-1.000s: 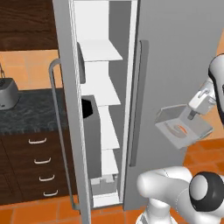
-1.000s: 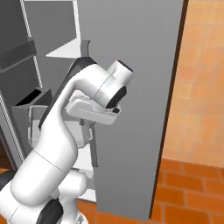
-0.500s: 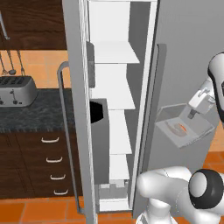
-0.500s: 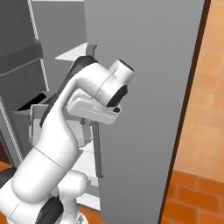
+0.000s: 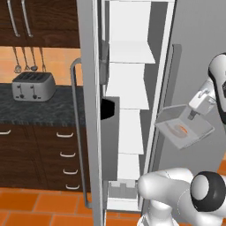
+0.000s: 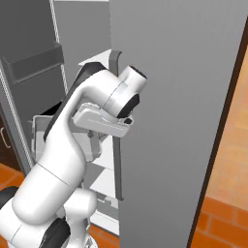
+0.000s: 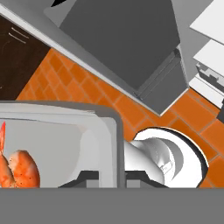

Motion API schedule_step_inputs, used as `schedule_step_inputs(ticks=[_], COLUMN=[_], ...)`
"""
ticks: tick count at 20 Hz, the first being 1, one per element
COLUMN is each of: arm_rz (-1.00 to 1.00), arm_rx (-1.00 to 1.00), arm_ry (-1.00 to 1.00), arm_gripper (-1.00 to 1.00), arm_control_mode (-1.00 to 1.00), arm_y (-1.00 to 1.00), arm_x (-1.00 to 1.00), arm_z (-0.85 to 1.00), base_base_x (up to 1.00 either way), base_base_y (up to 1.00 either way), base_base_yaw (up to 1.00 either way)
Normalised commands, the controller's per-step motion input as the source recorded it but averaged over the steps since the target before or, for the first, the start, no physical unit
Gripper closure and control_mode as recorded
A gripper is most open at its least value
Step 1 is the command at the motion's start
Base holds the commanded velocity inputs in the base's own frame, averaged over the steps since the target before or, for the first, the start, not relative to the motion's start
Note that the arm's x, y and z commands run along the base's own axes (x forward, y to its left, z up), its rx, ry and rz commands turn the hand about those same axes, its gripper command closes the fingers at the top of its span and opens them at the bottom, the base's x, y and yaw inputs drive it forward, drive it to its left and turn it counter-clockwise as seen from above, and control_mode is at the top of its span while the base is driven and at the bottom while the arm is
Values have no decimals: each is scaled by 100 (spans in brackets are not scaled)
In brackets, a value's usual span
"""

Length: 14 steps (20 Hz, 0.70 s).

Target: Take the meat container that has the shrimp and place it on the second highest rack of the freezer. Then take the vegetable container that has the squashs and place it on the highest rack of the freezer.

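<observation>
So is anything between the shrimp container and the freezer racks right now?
The gripper holds the shrimp container out in front of the closed right-hand door, right of the open freezer. Nothing visible sits between it and the white racks; it must swing left around the freezer's edge.

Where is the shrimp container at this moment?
The shrimp container hangs in the gripper at the right of the left base view, beside the open freezer, level with its middle shelves and not yet on a rack.
</observation>
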Motion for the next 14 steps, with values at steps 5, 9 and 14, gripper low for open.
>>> schedule_step_inputs(ticks=[5,9,14], arm_rz=[0,0,0], arm_rx=[0,0,0], arm_ry=[0,0,0], arm_gripper=[100,100,100], arm_control_mode=[100,100,-100], arm_y=[0,0,0], arm_x=[0,0,0], arm_z=[0,0,0], base_base_x=[-1,0,0], base_base_y=[0,0,0], base_base_yaw=[2,0,0])
